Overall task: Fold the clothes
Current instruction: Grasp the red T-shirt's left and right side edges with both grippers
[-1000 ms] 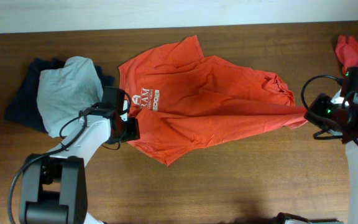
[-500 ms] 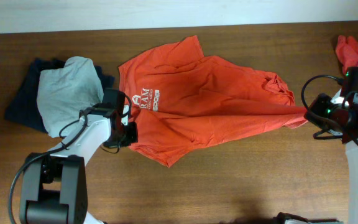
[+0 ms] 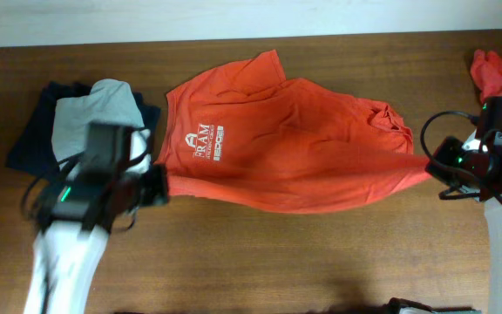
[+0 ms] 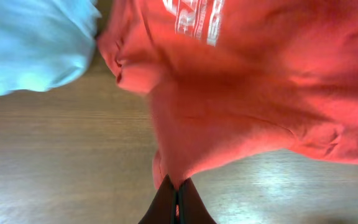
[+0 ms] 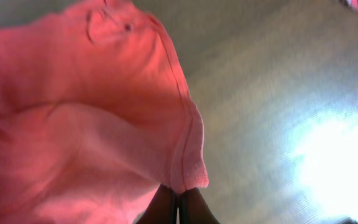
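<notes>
An orange-red T-shirt (image 3: 295,144) with white chest lettering lies across the middle of the table, pulled taut between my two grippers. My left gripper (image 3: 164,186) is shut on the shirt's lower left edge, and in the left wrist view the fabric (image 4: 260,81) rises out of the closed jaws (image 4: 177,194). My right gripper (image 3: 431,164) is shut on the shirt's right end. The right wrist view shows a stitched hem corner (image 5: 188,168) pinched at the jaws (image 5: 177,200). A second orange-red shirt (image 3: 495,74) lies bunched at the far right edge.
A grey garment (image 3: 94,122) lies on a dark navy one (image 3: 29,139) at the left, just behind my left arm. In the left wrist view the grey cloth (image 4: 30,43) fills the upper left. Bare brown wood (image 3: 321,253) runs along the front.
The left gripper has shut on the shirt's lower left edge and pulled it up and leftward. The drooping front flap is now stretched into a smooth curve. The right gripper has held still.
</notes>
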`<control>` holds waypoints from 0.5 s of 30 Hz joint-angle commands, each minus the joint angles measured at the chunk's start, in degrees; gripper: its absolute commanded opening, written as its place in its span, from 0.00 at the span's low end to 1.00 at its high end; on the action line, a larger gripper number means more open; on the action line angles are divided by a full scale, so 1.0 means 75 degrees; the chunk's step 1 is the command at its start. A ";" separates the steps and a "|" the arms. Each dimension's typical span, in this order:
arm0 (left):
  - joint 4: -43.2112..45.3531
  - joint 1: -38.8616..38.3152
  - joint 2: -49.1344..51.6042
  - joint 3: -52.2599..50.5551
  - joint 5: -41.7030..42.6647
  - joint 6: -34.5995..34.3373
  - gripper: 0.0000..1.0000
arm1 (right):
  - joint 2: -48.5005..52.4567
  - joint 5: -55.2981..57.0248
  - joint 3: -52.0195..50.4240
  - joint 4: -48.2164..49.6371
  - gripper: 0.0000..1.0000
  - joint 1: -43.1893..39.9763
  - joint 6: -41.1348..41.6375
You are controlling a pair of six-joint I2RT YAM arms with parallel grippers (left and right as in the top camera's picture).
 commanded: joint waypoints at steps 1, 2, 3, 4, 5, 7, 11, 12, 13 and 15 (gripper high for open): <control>-0.0478 0.0114 -0.0968 0.0032 0.0070 -0.0140 0.01 | -0.0073 0.0181 0.0108 -0.0431 0.04 -0.0020 0.0023; -0.0662 0.0114 -0.1177 0.0032 0.0067 -0.0201 0.01 | -0.0073 0.0184 0.0108 -0.0641 0.04 -0.0020 0.0023; -0.0825 0.0114 -0.1355 0.0032 0.0076 -0.0221 0.00 | -0.0073 0.0207 0.0108 -0.0793 0.04 -0.0020 0.0020; -0.0976 0.0114 -0.1510 0.0032 0.0073 -0.0221 0.00 | -0.0073 0.0216 0.0108 -0.0962 0.04 -0.0020 -0.0015; -0.1107 0.0111 -0.1638 0.0032 0.0073 -0.0236 0.00 | -0.0073 0.0207 0.0108 -0.1084 0.04 -0.0020 -0.0076; -0.1335 0.0114 -0.1821 0.0032 0.0073 -0.0306 0.01 | -0.0079 0.0210 0.0108 -0.1358 0.04 -0.0020 -0.0181; -0.1603 0.0114 -0.2014 0.0035 0.0061 -0.0329 0.01 | -0.0166 0.0204 0.0108 -0.1789 0.04 -0.0020 -0.0181; -0.1574 0.0114 -0.2014 0.0035 -0.0020 -0.0332 0.00 | -0.0207 0.0201 0.0108 -0.1833 0.04 -0.0020 -0.0178; -0.1507 0.0114 -0.1999 0.0035 -0.0143 -0.0332 0.01 | -0.0224 0.0181 0.0108 -0.1830 0.04 -0.0020 -0.0181; -0.1244 0.0114 -0.1886 0.0035 -0.0332 -0.0326 0.01 | -0.0221 0.0119 0.0108 -0.1792 0.04 -0.0020 -0.0178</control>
